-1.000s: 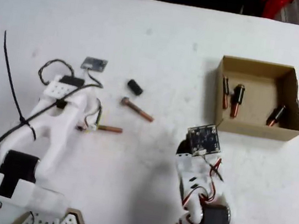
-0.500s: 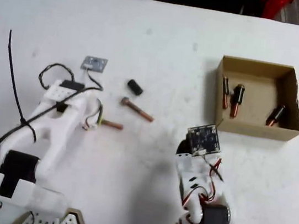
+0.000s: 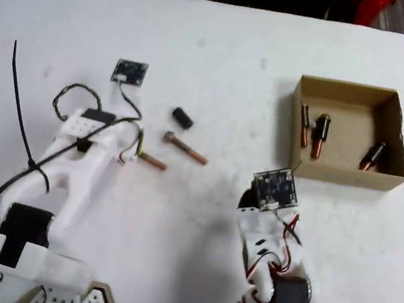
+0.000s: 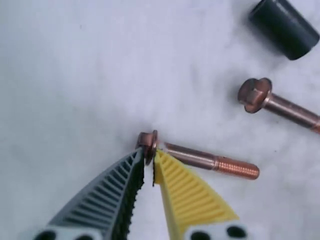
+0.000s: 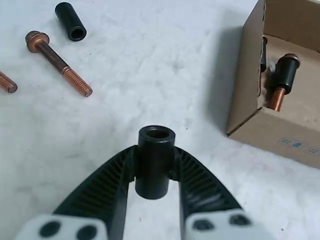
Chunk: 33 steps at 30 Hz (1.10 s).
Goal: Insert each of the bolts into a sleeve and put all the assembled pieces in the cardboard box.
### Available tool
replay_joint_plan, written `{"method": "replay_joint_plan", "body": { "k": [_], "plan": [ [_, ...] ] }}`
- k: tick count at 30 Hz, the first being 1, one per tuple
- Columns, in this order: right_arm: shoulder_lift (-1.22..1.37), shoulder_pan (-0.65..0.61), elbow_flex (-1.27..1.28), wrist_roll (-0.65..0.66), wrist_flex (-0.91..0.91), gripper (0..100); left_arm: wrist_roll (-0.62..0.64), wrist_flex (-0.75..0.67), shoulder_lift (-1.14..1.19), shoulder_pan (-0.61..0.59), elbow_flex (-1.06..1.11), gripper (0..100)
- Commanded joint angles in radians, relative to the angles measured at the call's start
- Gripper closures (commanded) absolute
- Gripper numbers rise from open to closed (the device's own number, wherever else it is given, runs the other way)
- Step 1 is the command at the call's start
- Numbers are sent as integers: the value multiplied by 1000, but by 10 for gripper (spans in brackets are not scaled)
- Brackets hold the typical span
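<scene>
- You are in the insertion step. Each claw holds one half of a pair, and the two halves are not yet joined.
- Your left claw (image 4: 149, 159) is clamped on the head of a copper bolt (image 4: 210, 161). The shank sticks out sideways past the fingertips, with the threaded end free.
- In the high view this held bolt (image 3: 152, 161) sits left of centre, its tip pointing right and slightly down. I cannot tell whether it is clear of the table.
- Your right claw (image 5: 155, 155) is closed around a black sleeve (image 5: 156, 172), gripping it by the sides. The open bore faces the wrist camera.
- In the high view that claw sits under the wrist camera board (image 3: 275, 187), lower and right of centre, well apart from the held bolt.
- The next move calls for bringing the threaded tip to the mouth of the bore and lining the shank up with the sleeve's axis before you push.
- The bolt is pinched only at its head, so I judge it may pivot if the tip catches the rim.
- A second bolt (image 3: 185, 148) lies loose near centre, just beside the tip of the held one. A loose sleeve (image 3: 183, 117) lies just above it, and the two are apart.
- The cardboard box (image 3: 346, 87) stands at the upper right with three assembled pieces (image 3: 319, 134) inside. By my count two pairs remain to be assembled and boxed.
</scene>
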Motion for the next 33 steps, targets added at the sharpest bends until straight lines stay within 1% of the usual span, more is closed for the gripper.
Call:
{"method": "replay_joint_plan", "body": {
  "k": [1, 4, 7, 9, 13, 24, 30, 33],
  "plan": [
    [-10, 12, -8, -3, -25, 978, 12, -51, -39, -5, -9, 928],
    [-10, 12, -8, -3, -25, 978, 14, -75, 8, -1, -18, 928],
    [-10, 12, -8, -3, -25, 978, 15, -138, 96, -4, -38, 928],
    [-10, 12, -8, -3, -25, 978, 48, -141, 137, -10, -68, 928],
    [-10, 12, -8, -3, -25, 978, 115, -120, 143, -27, -115, 928],
    [-10, 12, -8, -3, -25, 978, 112, -120, 143, -24, -178, 928],
    [-10, 12, -8, -3, -25, 978, 109, -121, 143, -22, -170, 928],
    [-10, 12, -6, -3, -38, 979, 60, -120, 143, -22, -160, 928]
  ]
}}
